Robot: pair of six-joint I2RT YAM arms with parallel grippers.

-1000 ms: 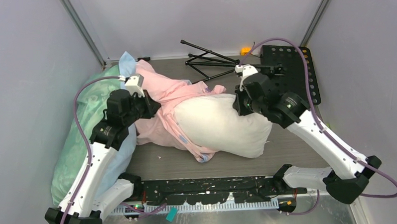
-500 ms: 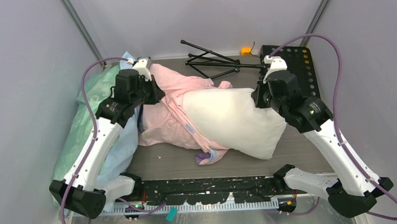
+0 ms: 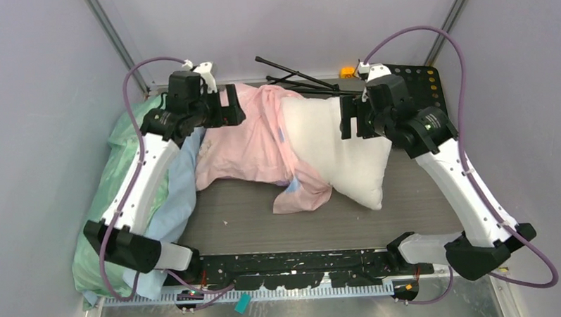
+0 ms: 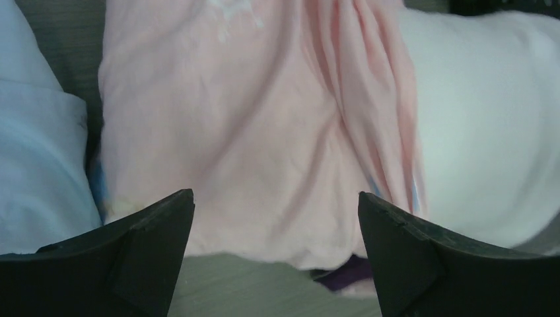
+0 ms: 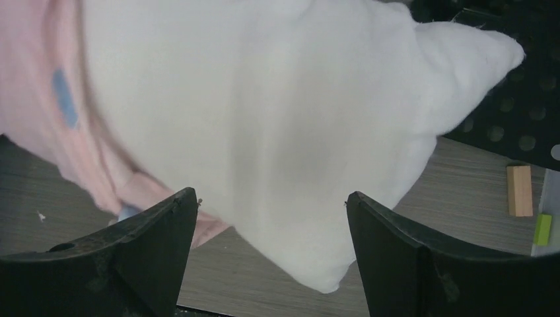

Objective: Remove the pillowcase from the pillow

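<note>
Pillowcase of soft pale pink fabric (image 3: 242, 142) bunched on grey table (image 3: 231, 231), over left end of plump white pillow (image 3: 341, 156), long axis running left to right. Left gripper (image 3: 234, 107) nearer, above pink cloth; right gripper (image 3: 347, 117) above bare pillow. Both jaws wide, holding nothing.

Pillowcase (image 3: 245, 142): pale pink, with small blue marks along its gathered edge. Pillow (image 3: 337, 146): plain white. Green bedding (image 3: 120, 178): mint, faintly patterned. Blue bedding (image 3: 175, 194): plain, light. Desk (image 3: 245, 230): grey-brown wood grain. Left hand (image 4: 274, 193) and right hand (image 5: 271, 191): black. Left arm (image 3: 141, 181) and right arm (image 3: 456, 187): white links, black joints, purple cables (image 3: 464, 60). Perforated board (image 3: 430, 90): black. Tan block (image 5: 519, 190); lime-green block (image 5: 542, 229).
</note>
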